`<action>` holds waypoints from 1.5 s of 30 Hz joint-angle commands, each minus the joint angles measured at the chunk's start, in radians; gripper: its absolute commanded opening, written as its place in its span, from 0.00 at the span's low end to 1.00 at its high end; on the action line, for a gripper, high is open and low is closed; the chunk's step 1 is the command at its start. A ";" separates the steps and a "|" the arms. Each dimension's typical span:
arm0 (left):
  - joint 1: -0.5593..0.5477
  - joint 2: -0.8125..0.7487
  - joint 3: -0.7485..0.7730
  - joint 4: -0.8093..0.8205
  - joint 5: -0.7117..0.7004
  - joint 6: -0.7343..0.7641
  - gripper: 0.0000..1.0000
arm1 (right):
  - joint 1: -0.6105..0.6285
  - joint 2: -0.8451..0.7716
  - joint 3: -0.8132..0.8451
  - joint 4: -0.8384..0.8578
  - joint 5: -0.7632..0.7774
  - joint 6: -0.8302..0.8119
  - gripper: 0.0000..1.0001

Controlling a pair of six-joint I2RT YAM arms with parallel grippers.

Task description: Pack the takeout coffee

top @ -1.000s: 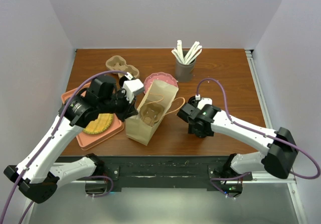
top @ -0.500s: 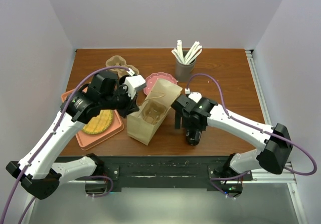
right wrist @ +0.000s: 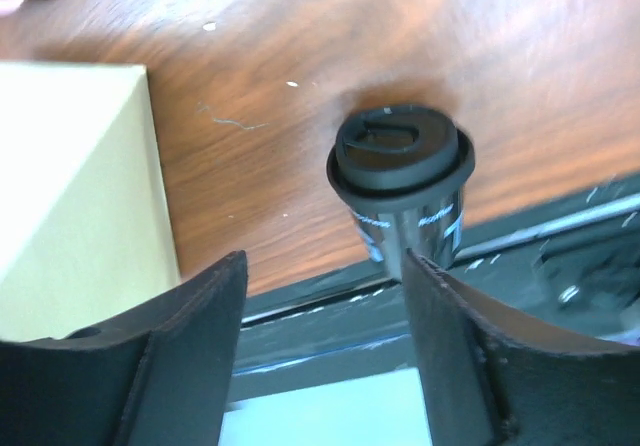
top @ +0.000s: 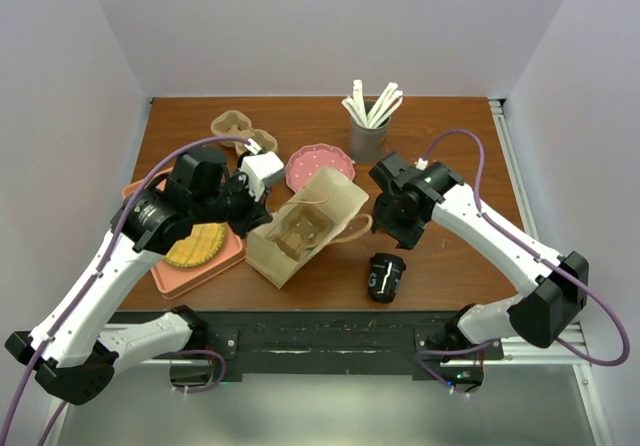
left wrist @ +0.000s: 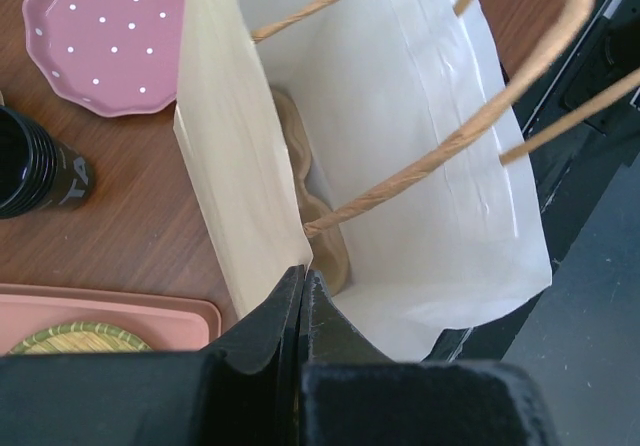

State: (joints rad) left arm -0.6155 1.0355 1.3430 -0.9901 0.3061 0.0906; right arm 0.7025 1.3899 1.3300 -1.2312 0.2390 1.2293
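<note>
Black and lidded, the coffee cup [top: 385,278] is sitting on the table [top: 450,146] at lower centre-right of the top view, near the front edge and just right of the paper bag [top: 300,236]. Whether it is standing upright is hard to judge. Dark wood grain is showing across the table, with plain pale walls [top: 300,26] enclosing it. The right claw [top: 398,234] is hanging over the cup, its fingers [right wrist: 190,336] spread wide and gripping nothing. The left claw [left wrist: 302,301] is pinching the creased bag's rim. A moulded pulp carrier [left wrist: 300,181] is lying inside, plainly visible through the open mouth. A ribbed black object [left wrist: 35,171], cut off at the left edge of the left wrist view, is proving hard to identify.
</note>
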 commanded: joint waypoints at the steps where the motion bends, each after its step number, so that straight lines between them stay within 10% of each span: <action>1: 0.003 -0.018 -0.015 0.011 0.008 0.011 0.00 | -0.028 -0.025 -0.058 -0.080 -0.116 0.284 0.59; 8: 0.000 -0.032 -0.034 0.024 0.047 -0.006 0.00 | -0.077 -0.051 -0.133 -0.191 -0.090 0.516 0.60; 45: -0.009 0.032 0.064 0.028 0.024 0.023 0.00 | -0.301 0.020 -0.180 -0.223 0.006 0.473 0.60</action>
State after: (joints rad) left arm -0.6186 1.0664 1.3594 -0.9894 0.3283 0.0963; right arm 0.4240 1.4151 1.1133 -1.3342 0.1989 1.6962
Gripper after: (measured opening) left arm 0.012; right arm 0.611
